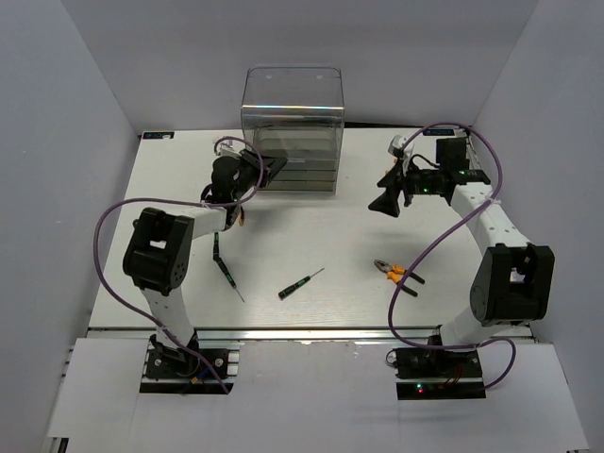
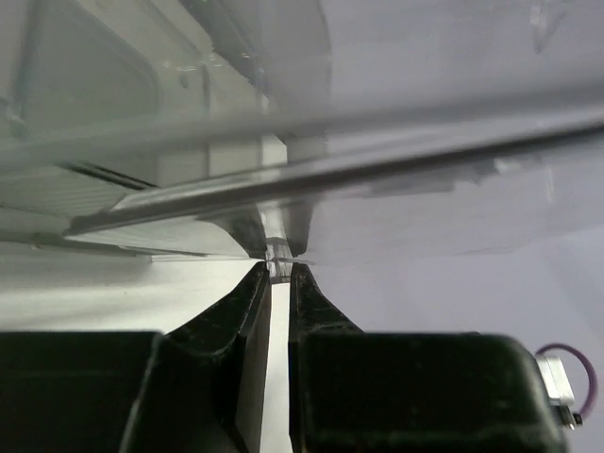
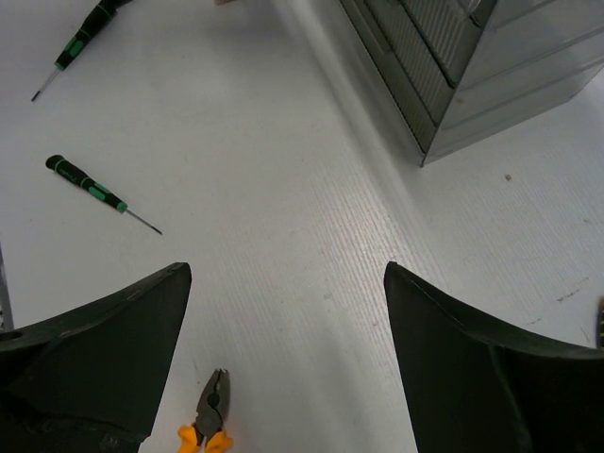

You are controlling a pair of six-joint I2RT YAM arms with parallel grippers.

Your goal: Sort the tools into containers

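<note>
Over on the left, the left gripper [image 2: 276,274] is right up against the front of the smoky-grey drawer box [image 1: 293,132], a little left of its middle. The wrist view shows the jaws drawn narrow, their black fingers [image 2: 247,300] pinched on a small clear tab [image 2: 276,253] at the edge of one drawer. Which drawer of the stack it is, I cannot tell. The box stands at the far edge of the white table [image 1: 330,226].

Just below that arm lies the first screwdriver [image 1: 226,274], black-green handle, on the table with its tip pointing toward the near edge. Moving along, the second screwdriver [image 1: 298,286] sits near the middle of the table, angled, with its thin shaft up and to the right. The two are apart, not touching.

Further right, the pliers [image 1: 396,276] lie flat on the table, orange-and-black handles spread a little. Nothing is touching them.

And on the far right, the right gripper [image 3: 286,269] hangs above the table between the box and the pliers. Its jaws are wide apart and carry nothing. Its own camera looks down on the pliers' nose and both screwdrivers.
</note>
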